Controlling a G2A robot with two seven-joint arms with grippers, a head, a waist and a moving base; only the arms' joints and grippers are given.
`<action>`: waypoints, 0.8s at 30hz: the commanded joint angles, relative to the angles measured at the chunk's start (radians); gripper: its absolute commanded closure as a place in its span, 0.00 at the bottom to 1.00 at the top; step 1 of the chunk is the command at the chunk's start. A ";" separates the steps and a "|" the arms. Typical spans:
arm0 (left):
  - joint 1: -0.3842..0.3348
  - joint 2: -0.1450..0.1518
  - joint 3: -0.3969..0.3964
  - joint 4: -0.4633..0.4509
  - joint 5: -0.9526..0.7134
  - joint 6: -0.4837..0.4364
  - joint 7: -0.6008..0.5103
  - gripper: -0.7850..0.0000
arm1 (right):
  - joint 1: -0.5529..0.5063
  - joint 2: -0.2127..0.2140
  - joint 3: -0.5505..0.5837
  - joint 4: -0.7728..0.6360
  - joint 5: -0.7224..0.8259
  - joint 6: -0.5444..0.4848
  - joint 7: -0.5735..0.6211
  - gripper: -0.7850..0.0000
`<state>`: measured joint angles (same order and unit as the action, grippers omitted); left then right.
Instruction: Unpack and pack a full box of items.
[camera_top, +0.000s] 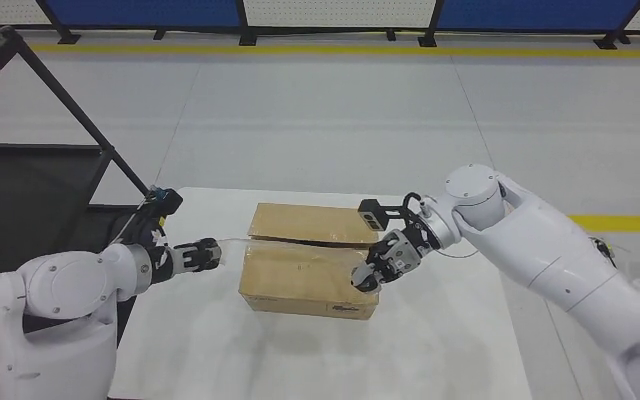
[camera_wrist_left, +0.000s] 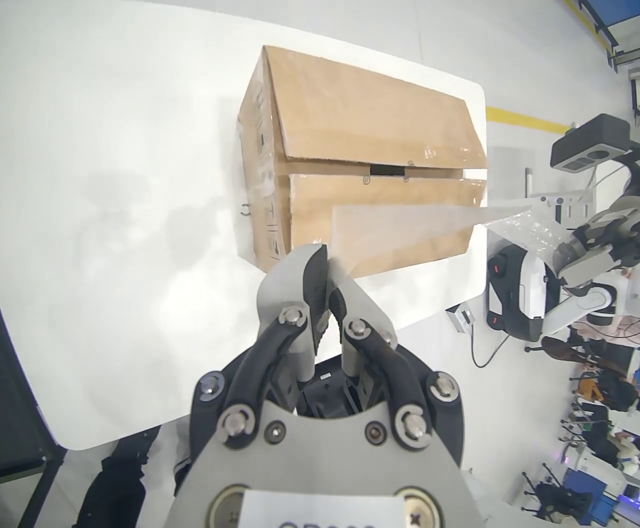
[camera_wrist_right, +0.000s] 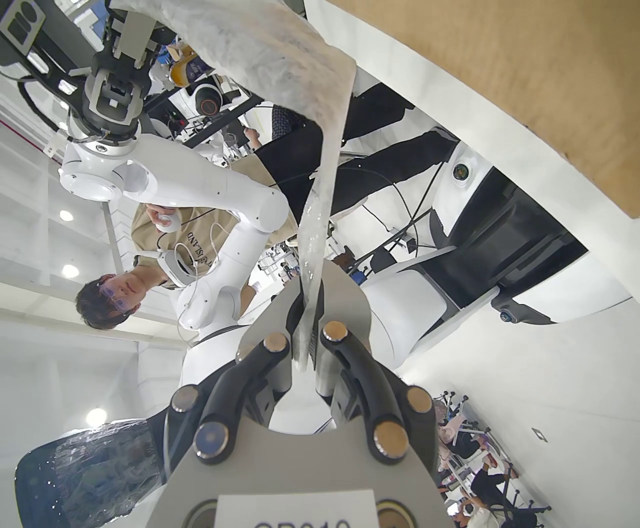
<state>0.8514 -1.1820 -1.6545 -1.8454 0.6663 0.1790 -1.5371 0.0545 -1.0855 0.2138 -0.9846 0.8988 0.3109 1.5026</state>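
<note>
A brown box (camera_top: 308, 265) is set in the middle of the white desk (camera_top: 200, 340), and its flaps are seen to be down. A long strip of clear tape (camera_wrist_left: 425, 220) is held stretched along the box's long side. One end is pinched tight by the left hand (camera_wrist_left: 327, 260), just off the box's left end. The other end is pinched by the right hand (camera_wrist_right: 307, 300), at the box's near right corner. Before the tape can be pulled away, one end probably has to be let go.

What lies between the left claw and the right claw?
A clear tape strip, gripped by left claw and right claw, stretched across the cardboard box: left wrist view.
</note>
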 joint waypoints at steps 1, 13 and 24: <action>-0.023 0.011 0.019 0.039 0.002 0.021 0.001 1.00 | 0.006 -0.018 -0.011 0.034 -0.002 -0.004 0.010 1.00; -0.136 0.082 0.131 0.217 -0.058 0.105 0.001 1.00 | 0.018 -0.125 -0.044 0.200 -0.024 0.000 0.007 1.00; -0.122 0.081 0.142 0.247 -0.085 0.111 0.024 1.00 | 0.000 -0.123 -0.018 0.199 0.004 0.024 -0.033 1.00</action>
<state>0.7274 -1.1007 -1.5188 -1.6144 0.5950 0.2843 -1.5155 0.0584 -1.2095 0.1845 -0.7898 0.8878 0.3190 1.4798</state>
